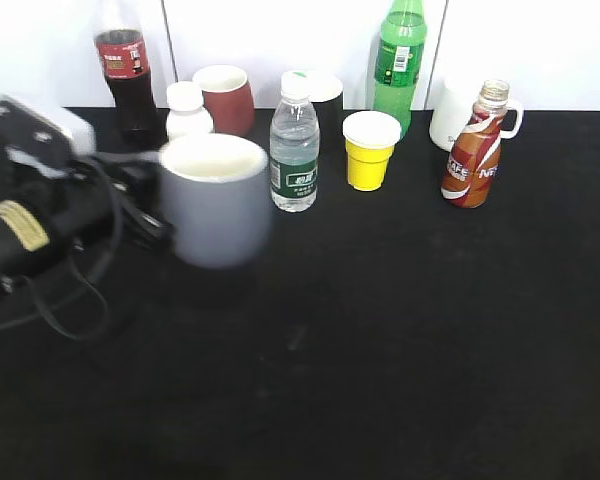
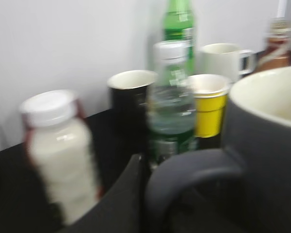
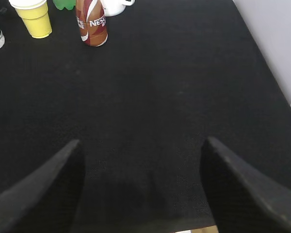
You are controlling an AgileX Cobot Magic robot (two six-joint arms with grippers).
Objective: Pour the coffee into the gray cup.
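Left gripper (image 1: 145,195) clamped on the handle of the gray cup (image 1: 216,198), at about nine o'clock above the black bench (image 1: 400,330); cup upright, mouth open, pale inside, blurred in both the exterior and left wrist views. Coffee bottle (image 1: 474,147) standing upright at two o'clock, brown with a red-and-white label, cap off, well apart from the cup and untouched. Between them, at twelve o'clock, a water bottle (image 1: 295,143) just beside the cup and a yellow cup (image 1: 369,150) next along. Behind, against the wall: a cola bottle (image 1: 127,68), a small white bottle (image 1: 188,111), a dark red cup (image 1: 225,97), a green bottle (image 1: 400,62) and a white mug (image 1: 454,113). Right gripper (image 3: 140,189) spread wide open over bare bench, holding nothing, coffee bottle far off at eleven o'clock in the right wrist view.
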